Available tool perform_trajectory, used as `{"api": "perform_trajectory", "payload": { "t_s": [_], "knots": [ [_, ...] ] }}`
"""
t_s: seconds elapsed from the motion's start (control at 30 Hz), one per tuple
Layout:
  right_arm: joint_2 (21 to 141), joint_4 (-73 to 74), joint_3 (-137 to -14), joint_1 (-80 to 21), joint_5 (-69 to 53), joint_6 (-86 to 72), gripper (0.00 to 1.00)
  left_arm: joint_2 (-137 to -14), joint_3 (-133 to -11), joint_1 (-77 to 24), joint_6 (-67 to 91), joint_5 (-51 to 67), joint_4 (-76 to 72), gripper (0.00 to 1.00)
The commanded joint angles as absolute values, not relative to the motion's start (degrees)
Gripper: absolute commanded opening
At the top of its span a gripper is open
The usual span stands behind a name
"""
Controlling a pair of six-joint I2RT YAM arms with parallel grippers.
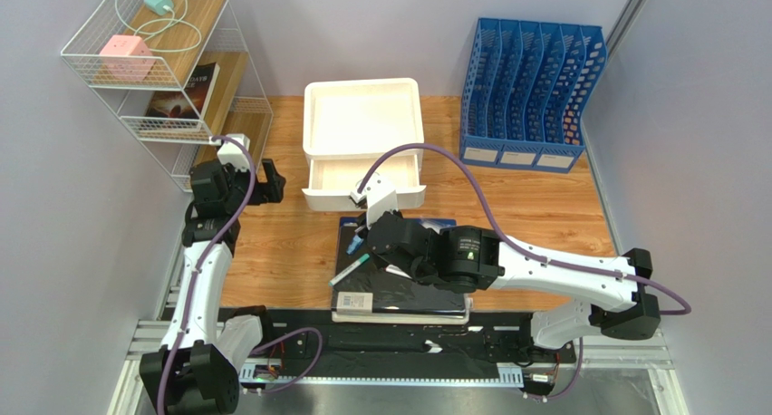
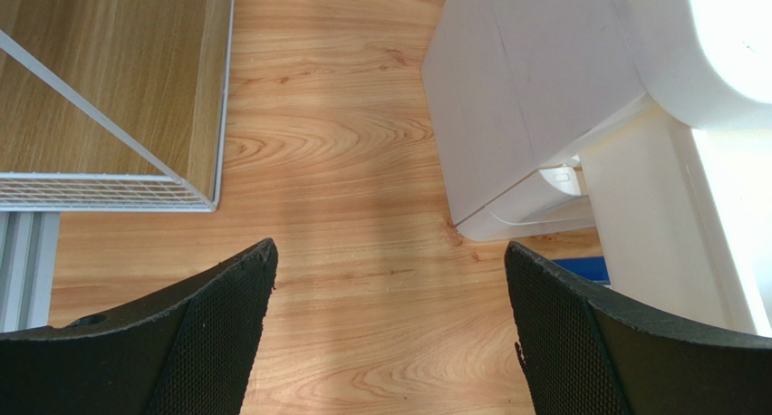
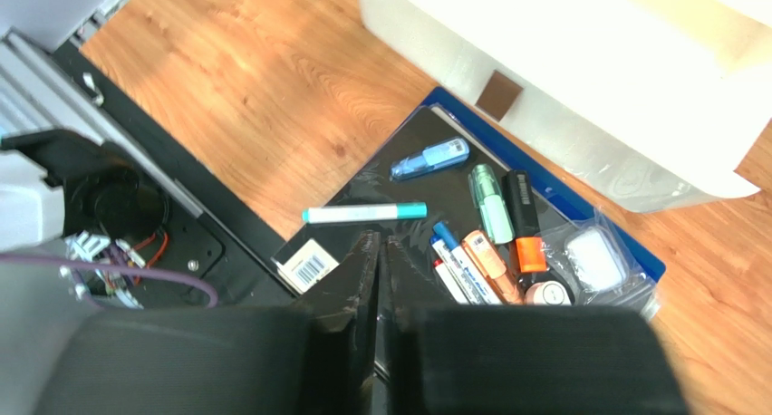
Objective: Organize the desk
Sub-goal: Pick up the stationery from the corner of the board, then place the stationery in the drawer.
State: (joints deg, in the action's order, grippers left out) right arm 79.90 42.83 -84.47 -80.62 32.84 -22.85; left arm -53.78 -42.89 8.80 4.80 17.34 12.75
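Note:
The desk (image 1: 272,252) is a light wooden tabletop. A stack of a black book (image 1: 403,293) on a blue folder (image 3: 634,252) lies at its near edge. On the book rest loose markers, a clear bag with a white item, a teal-capped pen (image 3: 362,213) and a blue correction tape (image 3: 430,159). My right gripper (image 3: 379,238) hovers high over the book just behind the pen, jaws pressed together. My left gripper (image 1: 270,184) stands wide open over bare wood (image 2: 362,161), between the shelf and the drawer unit.
A white drawer unit (image 1: 362,116) with its drawer (image 1: 362,175) pulled out stands mid-desk. A blue file holder (image 1: 530,93) is at the back right. A white wire shelf (image 1: 163,62) holding a book and pink and green gadgets stands at the left.

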Motion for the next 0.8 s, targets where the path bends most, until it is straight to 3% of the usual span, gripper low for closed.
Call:
{"api": "perform_trajectory", "payload": {
  "t_s": [0.0, 0.03, 0.13, 0.2, 0.3, 0.47, 0.77],
  "knots": [
    [85.5, 42.7, -81.0, -78.5, 34.1, -19.7, 0.25, -53.1, -42.3, 9.8, 5.4, 18.5, 9.8, 0.99],
    [87.0, 42.2, -79.3, -77.7, 33.2, -21.1, 0.27, -53.1, -42.2, 9.9, 5.4, 18.6, 9.8, 0.99],
    [92.9, 38.9, -75.2, -76.2, 31.5, -25.6, 0.73, -53.2, -42.2, 9.8, 5.8, 19.4, 9.2, 0.99],
    [95.2, 37.4, -75.1, -76.3, 32.0, -28.1, 0.82, -53.3, -42.1, 9.8, 5.8, 19.4, 9.1, 1.0],
    [96.7, 31.7, -74.6, -76.4, 32.6, -29.2, 0.86, -53.3, -41.7, 9.9, 5.6, 19.2, 8.8, 0.99],
    [101.1, 23.8, -77.1, -76.4, 32.3, -27.4, 0.84, -53.3, -41.4, 10.0, 5.6, 19.6, 8.4, 1.0],
    [110.0, 13.0, -79.7, -79.6, 33.8, -12.8, 0.82, -55.1, -41.9, 10.7, 5.6, 19.8, 8.4, 1.0]
  ]
}}
